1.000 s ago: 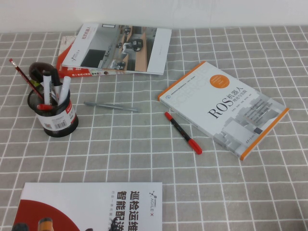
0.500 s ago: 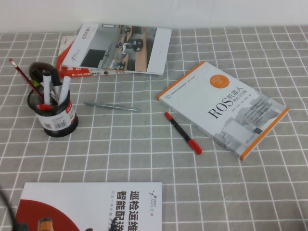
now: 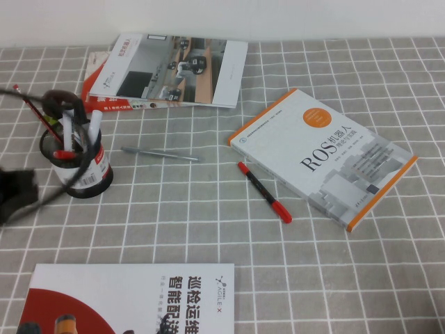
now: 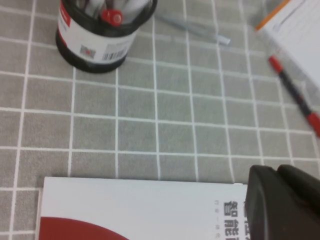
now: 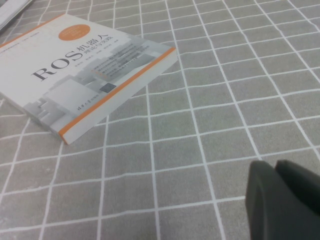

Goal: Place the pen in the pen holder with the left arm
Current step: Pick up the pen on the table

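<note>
The pen (image 3: 264, 191), black with a red cap and red end, lies flat on the checked cloth beside the ROS book; it also shows in the left wrist view (image 4: 295, 97). The pen holder (image 3: 80, 170), a black mesh cup with a barcode label, stands at the left with several pens in it, and shows in the left wrist view (image 4: 100, 35). My left arm (image 3: 14, 195) is at the far left edge, its cable arcing across the holder. My left gripper (image 4: 276, 175) is shut and empty over the front booklet. My right gripper (image 5: 275, 170) is shut and empty above bare cloth.
A thin grey pen (image 3: 161, 154) lies between holder and pen. The ROS book (image 3: 327, 156) lies at the right. A white-and-red booklet (image 3: 132, 299) lies at the front left, and stacked booklets (image 3: 167, 69) at the back.
My left arm has come into the high view from the lower left and risen along the left edge; its cable now crosses in front of the pen holder. The pen has not moved.
</note>
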